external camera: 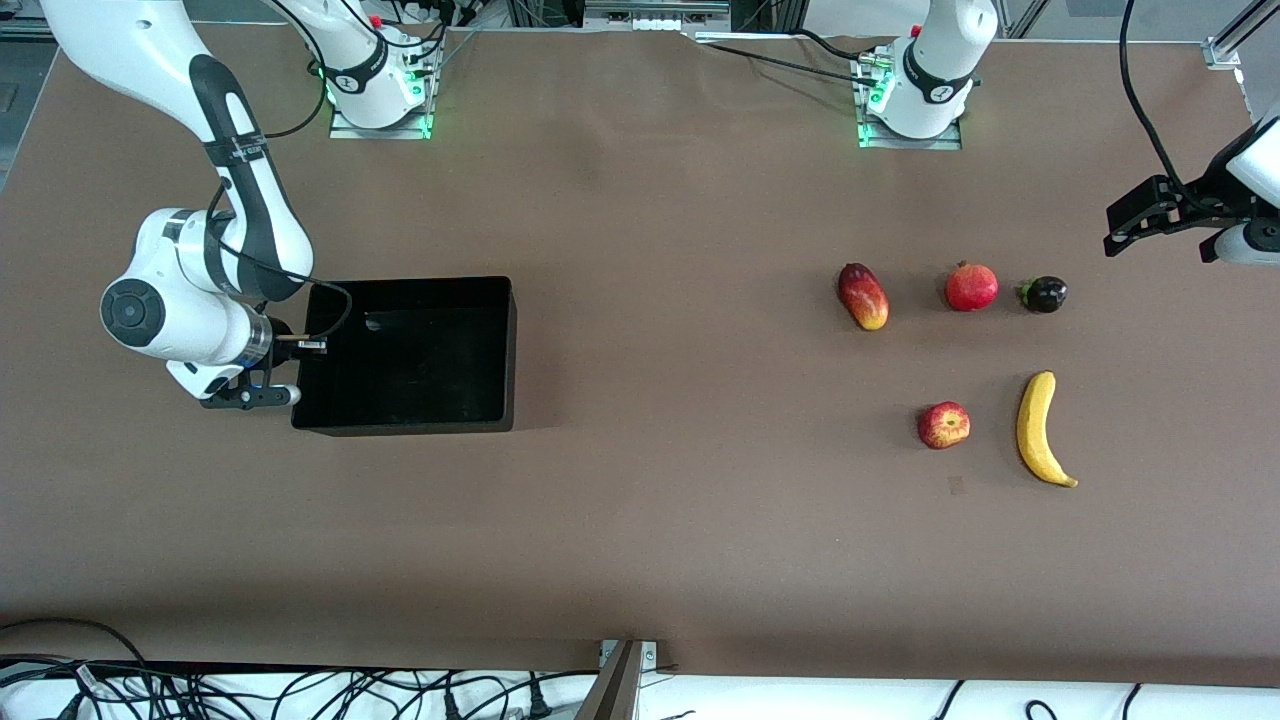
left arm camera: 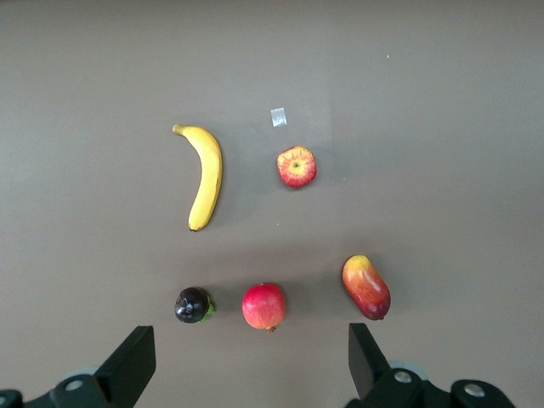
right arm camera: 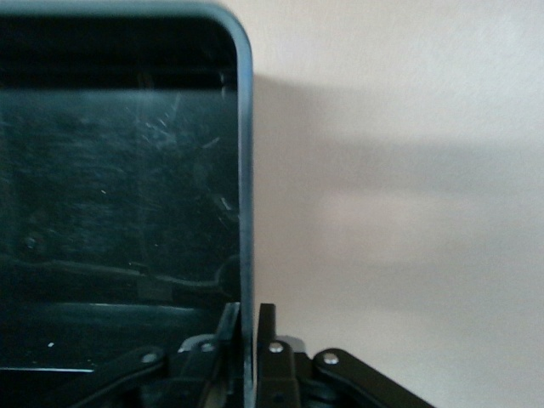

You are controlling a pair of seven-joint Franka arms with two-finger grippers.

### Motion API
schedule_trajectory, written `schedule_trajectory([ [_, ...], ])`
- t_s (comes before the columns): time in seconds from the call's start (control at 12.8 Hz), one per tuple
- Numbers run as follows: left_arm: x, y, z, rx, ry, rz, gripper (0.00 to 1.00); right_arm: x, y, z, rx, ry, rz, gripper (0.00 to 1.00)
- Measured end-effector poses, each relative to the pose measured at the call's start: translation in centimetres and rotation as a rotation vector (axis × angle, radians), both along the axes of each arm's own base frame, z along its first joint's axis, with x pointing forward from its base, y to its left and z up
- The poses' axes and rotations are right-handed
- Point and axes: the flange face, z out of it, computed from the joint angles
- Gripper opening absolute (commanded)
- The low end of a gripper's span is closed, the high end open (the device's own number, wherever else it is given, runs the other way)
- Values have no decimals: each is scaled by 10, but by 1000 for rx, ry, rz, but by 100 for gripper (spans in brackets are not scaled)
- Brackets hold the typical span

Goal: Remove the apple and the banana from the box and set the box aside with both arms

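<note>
The black box sits toward the right arm's end of the table. My right gripper is shut on the box's end wall; in the right wrist view the fingers pinch that wall, one inside and one outside. The apple and the banana lie side by side toward the left arm's end. My left gripper hangs open and empty above that end of the table. The left wrist view looks down past the open left gripper on the apple and the banana.
A mango, a pomegranate and a dark round fruit lie in a row farther from the front camera than the apple and banana. A small tape mark is on the table near the apple.
</note>
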Motion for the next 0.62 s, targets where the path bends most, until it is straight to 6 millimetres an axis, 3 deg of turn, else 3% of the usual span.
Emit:
schedule_trajectory([
  [0.23, -1, -1, -5, -9, 13, 0, 100, 16, 11, 74, 22, -70, 17, 100],
  [0.39, -2, -2, -7, -17, 28, 1, 100, 23, 20, 150, 42, -73, 26, 100],
  [0.62, -5, -2, -13, -21, 60, 2, 100, 11, 29, 253, 65, -72, 47, 100],
])
